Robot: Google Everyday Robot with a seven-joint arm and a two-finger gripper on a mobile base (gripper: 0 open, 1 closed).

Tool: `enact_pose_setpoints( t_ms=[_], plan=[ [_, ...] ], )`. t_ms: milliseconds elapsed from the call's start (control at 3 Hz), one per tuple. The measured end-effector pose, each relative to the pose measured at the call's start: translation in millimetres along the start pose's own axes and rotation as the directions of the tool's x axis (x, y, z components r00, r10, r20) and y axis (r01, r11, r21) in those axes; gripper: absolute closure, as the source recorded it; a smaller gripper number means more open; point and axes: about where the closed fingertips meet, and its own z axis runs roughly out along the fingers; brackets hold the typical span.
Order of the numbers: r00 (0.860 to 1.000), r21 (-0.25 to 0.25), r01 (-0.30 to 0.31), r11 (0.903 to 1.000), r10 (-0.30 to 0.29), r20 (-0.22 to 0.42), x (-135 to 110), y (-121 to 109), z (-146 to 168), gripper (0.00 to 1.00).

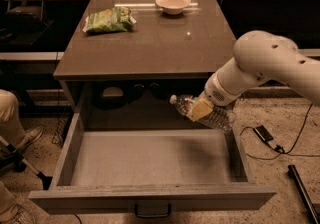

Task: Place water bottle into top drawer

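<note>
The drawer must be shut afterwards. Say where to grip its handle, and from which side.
Grip the handle at the middle of its bar, coming from the front: it is a dark loop centred low on the drawer front panel. The gripper is busy, holding the bottle over the drawer's right rear corner.
</note>
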Motion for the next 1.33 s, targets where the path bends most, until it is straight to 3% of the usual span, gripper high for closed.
enact_pose_setpoints(
  t_ms=[333, 667, 1333],
  plan=[
    [0.996, 0.024, -0.081, 0.9964, 0.082, -0.019, 4.6, 8.2, 46.8, 0.98],
    [0.992, 0.039, -0.122, 0.9918, 0.122, -0.008, -3.4, 15.9, 73.2, 0.75],
    [0.991, -0.022, -0.130, 0.9913, 0.130, 0.035, -27.1, 47.4, 105.7, 0.21]
  ],
)
